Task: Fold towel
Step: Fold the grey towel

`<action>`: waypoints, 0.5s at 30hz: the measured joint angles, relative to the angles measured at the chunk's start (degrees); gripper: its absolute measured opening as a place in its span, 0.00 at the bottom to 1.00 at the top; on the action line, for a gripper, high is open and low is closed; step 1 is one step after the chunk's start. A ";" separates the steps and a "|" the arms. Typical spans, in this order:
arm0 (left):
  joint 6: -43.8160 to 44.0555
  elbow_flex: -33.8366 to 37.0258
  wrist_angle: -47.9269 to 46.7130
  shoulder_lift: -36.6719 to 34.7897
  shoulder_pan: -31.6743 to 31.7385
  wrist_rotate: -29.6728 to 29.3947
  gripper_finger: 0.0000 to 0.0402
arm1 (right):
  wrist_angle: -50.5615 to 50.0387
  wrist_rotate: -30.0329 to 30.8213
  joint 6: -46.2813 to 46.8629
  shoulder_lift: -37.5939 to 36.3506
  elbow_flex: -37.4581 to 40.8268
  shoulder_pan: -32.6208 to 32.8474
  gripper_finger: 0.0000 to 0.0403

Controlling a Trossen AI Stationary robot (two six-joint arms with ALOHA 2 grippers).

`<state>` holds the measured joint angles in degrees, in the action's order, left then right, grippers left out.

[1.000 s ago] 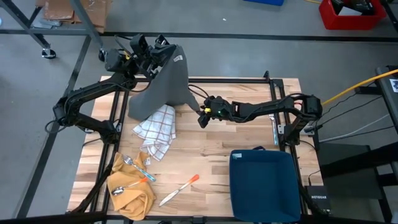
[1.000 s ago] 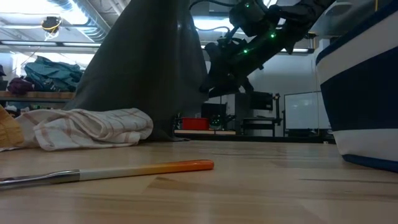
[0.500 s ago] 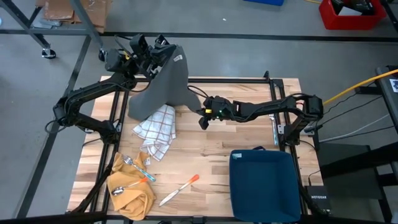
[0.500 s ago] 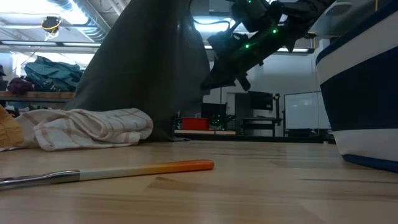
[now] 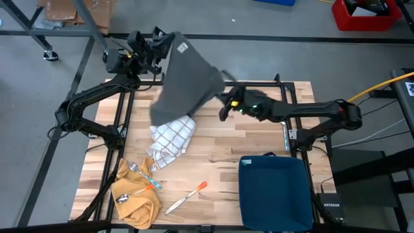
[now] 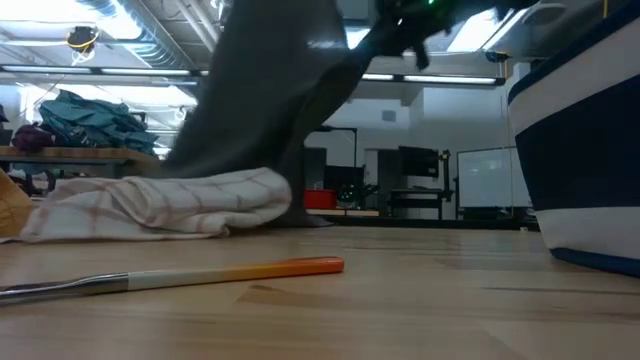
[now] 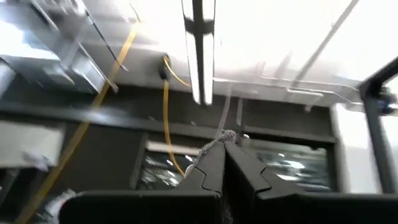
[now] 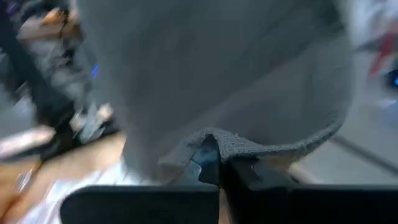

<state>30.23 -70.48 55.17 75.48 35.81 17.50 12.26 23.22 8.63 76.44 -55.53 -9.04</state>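
Observation:
The grey towel (image 5: 186, 81) hangs spread between my two grippers above the table's far left. My left gripper (image 5: 163, 46) is raised beyond the far edge and shut on the towel's top end. My right gripper (image 5: 224, 98) is lifted over the far middle and shut on the towel's right edge. The towel's lower end (image 6: 300, 205) reaches down to the table behind a white checked cloth (image 5: 171, 139), which lies crumpled on the wood. My left gripper pinches the towel's top corner (image 7: 214, 147) between its two shut fingers, which point up and away; a small tuft shows past the fingertips. The towel hangs below it. My right gripper pinches the towel's hemmed edge (image 8: 261, 149) between its two fingers, coming about level from the table's right. That edge is lifted clear of the table, and the cloth runs sloping up to the left gripper.
A mustard cloth (image 5: 136, 197) with a spoon and a fork on it lies at the near left. An orange-handled knife (image 5: 187, 196) lies near the front edge. A dark blue bin (image 5: 275, 191) stands at the near right. Bare wood shows between the bin and the cloths.
My right gripper has shut on the towel's right edge, then risen and gone toward the far edge, drawing that edge up and out to the right. The towel now hangs spread between both grippers. The checked cloth has been dragged a little to the right.

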 joint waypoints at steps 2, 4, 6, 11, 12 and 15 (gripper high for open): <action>-3.08 -0.59 0.16 0.00 0.30 -2.25 0.00 | 2.13 3.05 -1.58 -2.56 0.00 0.00 0.01; -6.72 -1.47 0.18 0.00 0.37 -4.36 0.00 | 6.77 5.01 -3.94 -4.57 -0.07 -0.02 0.01; -10.63 -2.57 0.20 0.00 0.35 -6.56 0.00 | 11.46 5.81 -6.87 -6.27 -0.07 -0.16 0.01; -14.35 -6.19 1.16 0.00 0.35 -9.42 0.00 | 22.92 5.78 -11.78 -9.48 -0.07 -1.43 0.00; -13.09 -6.98 1.36 0.00 0.35 -9.44 0.00 | 24.69 5.75 -11.94 -10.08 -0.07 -1.80 0.00; -6.75 -9.23 1.41 -0.01 -0.13 -9.10 0.00 | 27.45 5.72 -11.94 -12.28 -0.07 -2.36 0.00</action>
<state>23.48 -79.71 56.58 75.47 35.68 8.40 39.70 28.95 -3.31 64.16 -55.59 -11.39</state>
